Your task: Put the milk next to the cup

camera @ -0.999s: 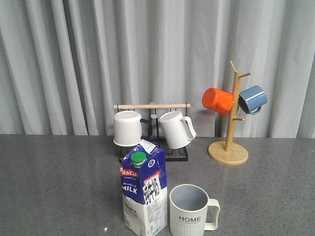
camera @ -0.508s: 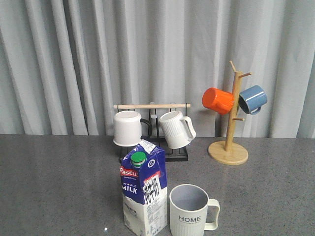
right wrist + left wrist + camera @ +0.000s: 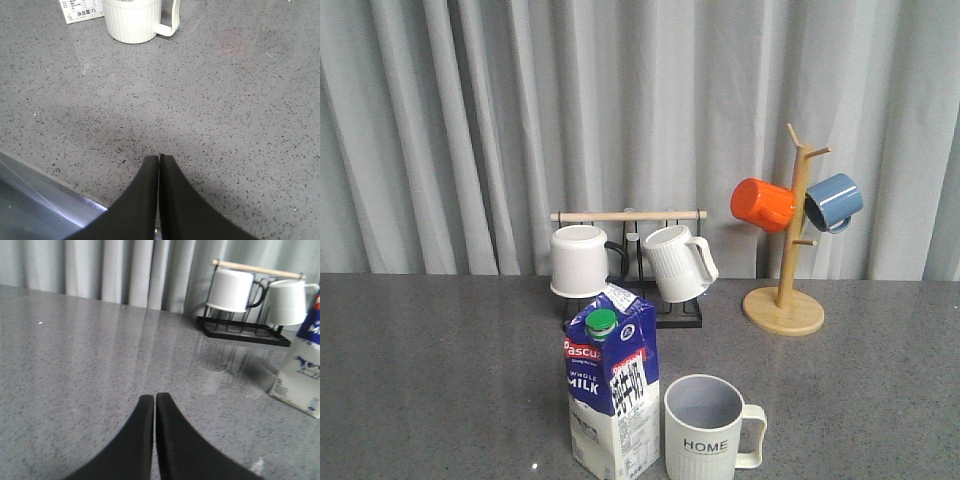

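The milk carton [image 3: 611, 390] stands upright near the table's front edge, blue on top, white below, with a green cap. The cream ribbed "HOME" cup [image 3: 707, 430] stands right beside it on its right, handle pointing right. In the left wrist view the carton's lower part [image 3: 301, 385] shows at the edge. In the right wrist view the cup [image 3: 135, 20] and the carton's base [image 3: 82, 11] show at the top. My left gripper [image 3: 154, 397] is shut and empty over bare table, away from the carton. My right gripper [image 3: 159, 157] is shut and empty, low near the table's edge. Neither arm shows in the front view.
A black rack [image 3: 632, 300] with a wooden bar holds a plain white mug [image 3: 578, 261] and a ribbed white mug [image 3: 678, 262] behind the carton. A wooden mug tree [image 3: 786, 290] at the back right carries an orange mug [image 3: 762, 204] and a blue mug [image 3: 834, 201]. A grey curtain hangs behind the table.
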### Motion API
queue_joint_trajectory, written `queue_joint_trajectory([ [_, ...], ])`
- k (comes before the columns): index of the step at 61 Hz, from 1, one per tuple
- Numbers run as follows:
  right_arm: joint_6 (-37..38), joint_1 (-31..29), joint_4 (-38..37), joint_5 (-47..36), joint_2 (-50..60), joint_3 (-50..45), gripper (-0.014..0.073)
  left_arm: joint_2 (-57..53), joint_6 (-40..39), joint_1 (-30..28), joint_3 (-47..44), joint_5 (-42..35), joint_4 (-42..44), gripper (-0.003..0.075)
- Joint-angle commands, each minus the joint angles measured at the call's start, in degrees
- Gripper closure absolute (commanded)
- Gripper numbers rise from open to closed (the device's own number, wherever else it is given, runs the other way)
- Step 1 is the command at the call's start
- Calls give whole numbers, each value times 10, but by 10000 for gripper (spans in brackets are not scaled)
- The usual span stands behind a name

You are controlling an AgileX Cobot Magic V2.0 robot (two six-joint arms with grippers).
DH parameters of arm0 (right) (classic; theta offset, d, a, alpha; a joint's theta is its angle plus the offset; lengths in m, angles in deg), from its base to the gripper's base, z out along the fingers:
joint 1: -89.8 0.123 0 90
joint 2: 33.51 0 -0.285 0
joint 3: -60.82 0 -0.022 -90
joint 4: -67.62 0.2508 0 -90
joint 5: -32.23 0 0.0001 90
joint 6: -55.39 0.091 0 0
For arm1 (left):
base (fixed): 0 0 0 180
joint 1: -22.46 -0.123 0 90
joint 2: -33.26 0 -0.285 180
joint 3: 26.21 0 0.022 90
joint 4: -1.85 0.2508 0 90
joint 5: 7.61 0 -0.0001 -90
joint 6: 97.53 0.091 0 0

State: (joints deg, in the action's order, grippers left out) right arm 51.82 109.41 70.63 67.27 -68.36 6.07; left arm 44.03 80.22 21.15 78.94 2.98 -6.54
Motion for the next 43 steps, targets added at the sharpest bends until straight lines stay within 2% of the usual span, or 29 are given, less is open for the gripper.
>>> queue_joint_trajectory([
  [1,1,-1,-1,-39,-2,14,599,-28,-1,-8,-15,-59,6,728],
  [12,1,-1,-1,-35,-2,14,599,-44,-1,-9,-53,-75,19,728],
  [20,1,-1,0,-35,-2,14,599,-44,10,-9,-48,-78,55,728],
  [43,1,-1,0,-35,-2,14,599,-44,3,-9,-50,-91,67,728],
])
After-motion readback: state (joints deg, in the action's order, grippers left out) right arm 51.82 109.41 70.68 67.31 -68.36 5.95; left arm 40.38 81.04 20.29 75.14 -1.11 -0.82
